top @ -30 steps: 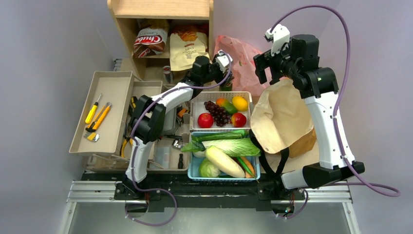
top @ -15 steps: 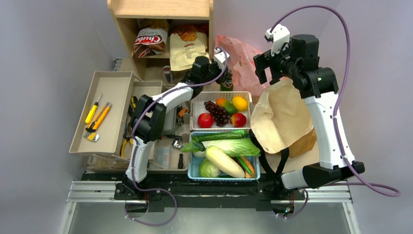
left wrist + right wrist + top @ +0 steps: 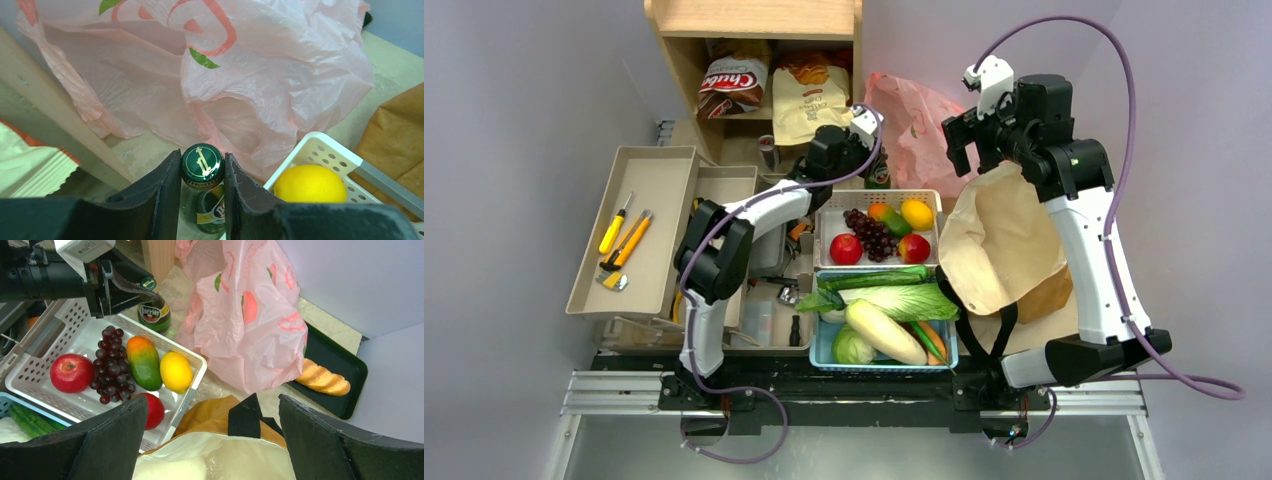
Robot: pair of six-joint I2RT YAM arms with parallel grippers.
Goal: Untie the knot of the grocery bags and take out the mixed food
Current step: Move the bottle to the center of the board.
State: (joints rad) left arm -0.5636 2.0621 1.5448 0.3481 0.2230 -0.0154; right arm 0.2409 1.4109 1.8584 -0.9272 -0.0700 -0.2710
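The pink plastic bag (image 3: 916, 128) lies crumpled behind the white basket (image 3: 824, 215); its knot is hidden among the folds. My left gripper (image 3: 202, 165) is shut on the capped neck of a green glass bottle (image 3: 202, 162) that stands just in front of the pink bag (image 3: 260, 80). The brown paper bag (image 3: 1009, 240) with black straps (image 3: 247, 417) gapes open on the right. Above its mouth my right gripper (image 3: 212, 400) hangs open and empty. Apples (image 3: 71, 372), grapes (image 3: 112, 365) and a yellow fruit (image 3: 175, 371) lie in the white basket.
A blue basket (image 3: 817, 350) near the arm bases holds a cucumber, napa cabbage and daikon. The wooden shelf (image 3: 754, 20) with snack bags stands behind the left arm. A tool tray (image 3: 639, 235) lies at left. To the right of the pink bag, a black tray (image 3: 345, 367) carries bread.
My left gripper has shifted slightly left and closed on the green bottle's neck. The right arm has barely moved.
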